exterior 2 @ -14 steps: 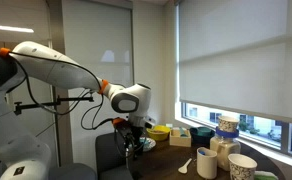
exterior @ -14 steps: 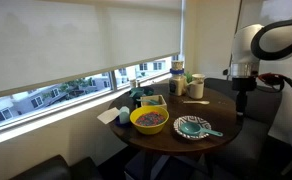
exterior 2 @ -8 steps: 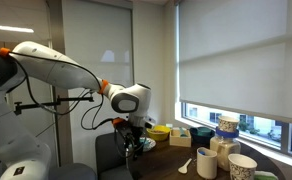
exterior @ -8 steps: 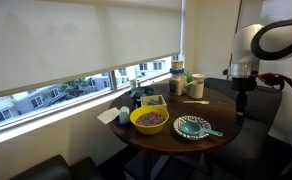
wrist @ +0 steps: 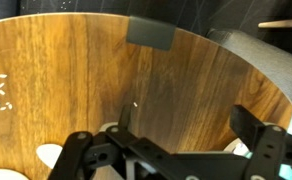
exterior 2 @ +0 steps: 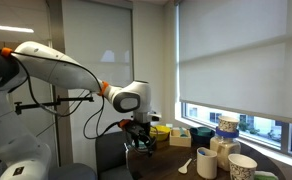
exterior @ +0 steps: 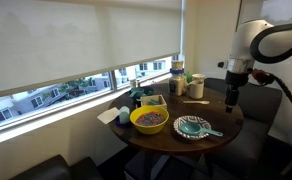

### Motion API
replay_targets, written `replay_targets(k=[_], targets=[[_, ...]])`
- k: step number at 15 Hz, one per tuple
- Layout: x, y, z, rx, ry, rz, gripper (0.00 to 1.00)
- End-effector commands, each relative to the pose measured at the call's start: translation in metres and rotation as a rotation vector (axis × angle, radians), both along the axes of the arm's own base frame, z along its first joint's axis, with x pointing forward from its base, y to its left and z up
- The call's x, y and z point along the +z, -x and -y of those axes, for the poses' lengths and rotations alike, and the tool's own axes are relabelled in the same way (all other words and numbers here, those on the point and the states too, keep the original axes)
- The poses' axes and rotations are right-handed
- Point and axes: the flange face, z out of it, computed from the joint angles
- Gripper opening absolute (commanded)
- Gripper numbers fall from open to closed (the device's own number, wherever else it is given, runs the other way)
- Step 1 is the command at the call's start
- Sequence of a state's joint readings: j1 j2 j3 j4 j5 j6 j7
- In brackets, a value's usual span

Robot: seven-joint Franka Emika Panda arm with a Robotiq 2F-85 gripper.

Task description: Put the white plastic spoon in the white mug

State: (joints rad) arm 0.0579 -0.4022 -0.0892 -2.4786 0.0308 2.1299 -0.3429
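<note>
Gripper (wrist: 171,142) first: its two dark fingers stand spread wide with nothing between them, hanging above the table (wrist: 76,70) near its rim. In an exterior view it (exterior: 232,97) hovers off to one side of the dishes.

I count one white spoon (exterior: 195,101), slim and flat, lying on the wood. It sits well apart from the gripper and just beside the one white mug (exterior 2: 207,163), a plain cream cylinder; the spoon (exterior 2: 185,166) is not in it. There is also one yellow bowl (exterior: 149,120), round and wide, one black-and-white patterned plate (exterior: 192,127), and one taller jar (exterior 2: 226,128) with blue markings.

The table is round, dark brown wood with clear streaky grain. Behind it runs a long window (exterior: 76,88) under pale roller blinds (exterior: 81,35) pulled most of the way down.
</note>
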Motion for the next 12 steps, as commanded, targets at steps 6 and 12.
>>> replay_targets(k=[6,12], targets=[[0.000,-0.086,0.051,0.346,0.235,0.047,1.00],[-0.010,-0.105,0.057,0.285,0.198,0.069,1.00]])
